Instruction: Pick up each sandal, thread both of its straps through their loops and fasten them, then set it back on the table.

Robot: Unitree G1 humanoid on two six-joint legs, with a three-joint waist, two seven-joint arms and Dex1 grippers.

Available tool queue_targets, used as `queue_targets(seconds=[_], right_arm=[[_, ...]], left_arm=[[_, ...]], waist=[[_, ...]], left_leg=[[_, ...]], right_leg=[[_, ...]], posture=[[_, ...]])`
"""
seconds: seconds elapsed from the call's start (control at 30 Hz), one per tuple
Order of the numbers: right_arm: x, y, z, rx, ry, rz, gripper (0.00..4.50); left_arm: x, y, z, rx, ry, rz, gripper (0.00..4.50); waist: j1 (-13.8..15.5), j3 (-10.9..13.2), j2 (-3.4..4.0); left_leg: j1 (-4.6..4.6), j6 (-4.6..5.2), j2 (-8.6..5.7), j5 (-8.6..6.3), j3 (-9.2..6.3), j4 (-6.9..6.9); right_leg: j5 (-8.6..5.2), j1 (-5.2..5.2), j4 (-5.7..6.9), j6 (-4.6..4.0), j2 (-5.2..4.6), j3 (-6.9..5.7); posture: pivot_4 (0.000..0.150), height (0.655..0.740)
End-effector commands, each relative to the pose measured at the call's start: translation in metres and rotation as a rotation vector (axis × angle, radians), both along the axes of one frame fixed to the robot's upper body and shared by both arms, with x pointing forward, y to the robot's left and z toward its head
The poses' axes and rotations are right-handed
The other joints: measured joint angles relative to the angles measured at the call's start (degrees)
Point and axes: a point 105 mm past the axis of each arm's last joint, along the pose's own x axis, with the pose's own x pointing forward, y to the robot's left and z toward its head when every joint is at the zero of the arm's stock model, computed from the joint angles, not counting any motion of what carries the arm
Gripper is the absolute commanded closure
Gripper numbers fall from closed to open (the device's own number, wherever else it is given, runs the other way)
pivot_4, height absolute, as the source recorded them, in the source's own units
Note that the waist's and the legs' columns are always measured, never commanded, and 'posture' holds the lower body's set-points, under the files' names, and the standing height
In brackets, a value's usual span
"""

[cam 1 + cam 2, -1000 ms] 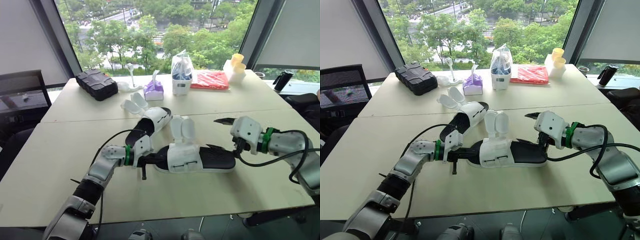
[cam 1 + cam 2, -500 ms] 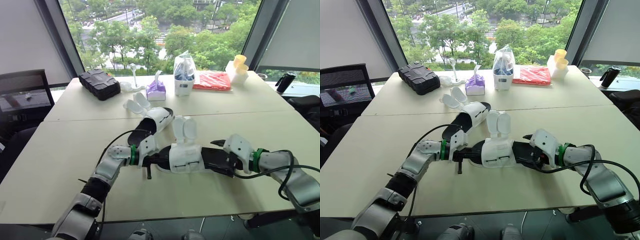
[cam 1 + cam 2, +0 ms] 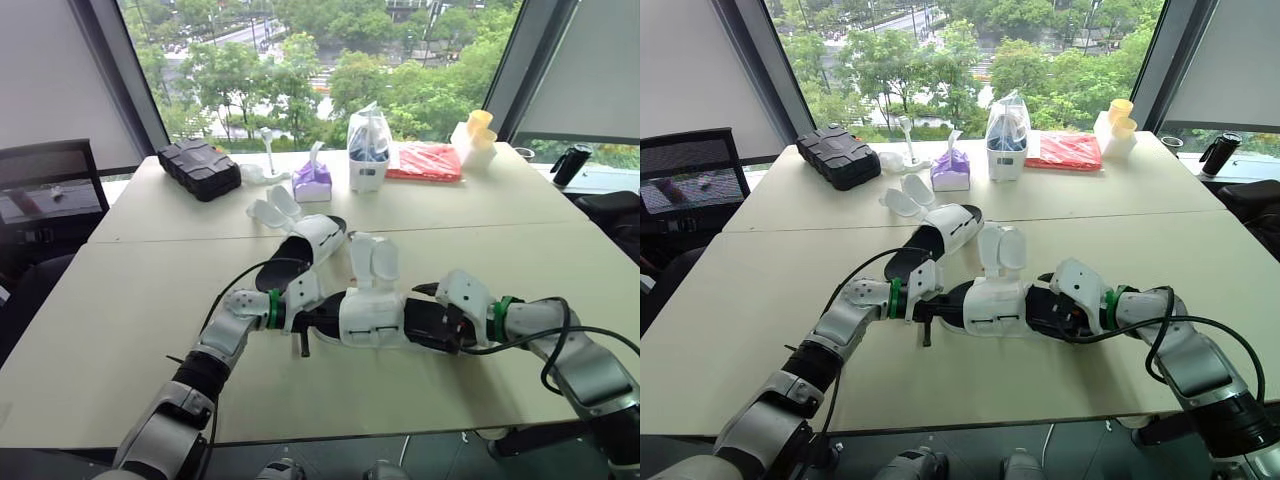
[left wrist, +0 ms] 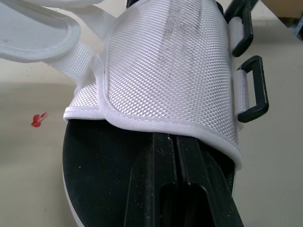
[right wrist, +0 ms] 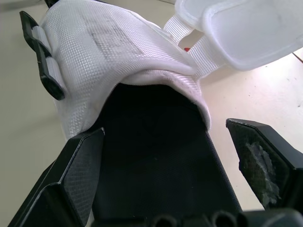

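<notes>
The left arm is stretched forward over the table (image 3: 110, 300), forearm low and angled right, and the left gripper (image 4: 177, 142) is pushed in at the toe end of the near sandal (image 3: 372, 318). Its fingers are pressed together on the black footbed, under the edge of the white upper. The right arm is bent inward, forearm low and pointing left. The right gripper (image 5: 165, 137) is spread wide, one finger on either side of the heel. Both straps (image 3: 372, 258) stand unfastened, and the black loops (image 4: 251, 90) are empty. The second sandal (image 3: 305, 245) lies just beyond, to the left. A second ago the right gripper was held right of the heel; it has since been brought left over it.
</notes>
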Motion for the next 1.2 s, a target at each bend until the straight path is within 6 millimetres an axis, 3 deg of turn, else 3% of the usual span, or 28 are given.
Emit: queue_targets(seconds=[0.03,0.13,0.27,0.37,0.47,0.7,0.87,1.2], right_arm=[[0.020,-0.020,0.043,0.106,-0.028,-0.073,0.00],[0.036,-0.024,0.063,0.260,0.045,-0.121,0.00],[0.049,-0.009,0.082,0.512,0.241,-0.129,0.00],[0.061,-0.002,0.075,0.558,0.351,-0.187,0.00],[0.069,0.001,0.050,0.539,0.536,-0.290,0.00],[0.089,0.011,0.043,0.639,0.610,-0.334,0.00],[0.100,0.033,0.056,0.833,0.695,-0.299,0.00],[0.113,0.049,0.075,1.031,0.730,-0.290,0.00]], left_arm=[[-0.010,-0.002,-0.018,0.073,0.035,-0.047,4.49],[-0.010,-0.003,-0.017,0.072,0.035,-0.046,4.49],[-0.010,-0.004,-0.017,0.071,0.033,-0.047,4.49],[-0.010,-0.006,-0.015,0.066,0.030,-0.046,4.49],[-0.010,-0.007,-0.014,0.062,0.029,-0.046,4.49],[-0.010,-0.006,-0.015,0.065,0.034,-0.039,4.49],[-0.013,-0.007,-0.015,0.059,0.038,-0.038,4.49],[-0.015,-0.007,-0.013,0.054,0.036,-0.029,4.49]], waist=[[0.0,0.0,0.01],[-0.1,0.0,0.02],[-0.1,0.0,0.03],[0.1,0.0,0.03],[0.0,0.0,0.04],[-0.1,0.0,0.08],[-0.1,-0.1,0.10],[-0.2,-0.1,0.12]], left_leg=[[0.02,0.01,0.00,0.00,0.00,0.01],[0.06,0.03,0.00,-0.02,0.00,-0.01],[0.07,0.04,0.04,-0.06,-0.12,-0.06],[0.02,0.06,0.02,-0.07,-0.15,-0.05],[-0.02,0.09,-0.02,-0.09,-0.16,-0.04],[-0.05,0.12,-0.05,-0.11,-0.13,-0.04],[-0.06,0.12,-0.05,-0.11,-0.13,-0.04],[-0.06,0.11,-0.08,-0.12,-0.13,-0.08]], right_leg=[[0.01,0.03,-0.04,0.02,0.00,0.00],[0.02,0.10,-0.10,0.03,-0.01,0.00],[0.03,0.17,-0.24,0.02,-0.04,-0.04],[0.04,0.17,-0.29,0.02,-0.06,-0.05],[0.06,0.17,-0.38,0.05,-0.09,-0.06],[0.10,0.13,-0.43,0.12,-0.08,-0.05],[0.13,0.12,-0.42,0.15,-0.07,-0.05],[0.13,0.09,-0.43,0.15,-0.07,-0.03]], posture=[[0.150,0.7400],[0.150,0.7400],[0.150,0.7400],[0.150,0.7400],[0.150,0.7400],[0.150,0.7400],[0.150,0.7400],[0.150,0.7400]])
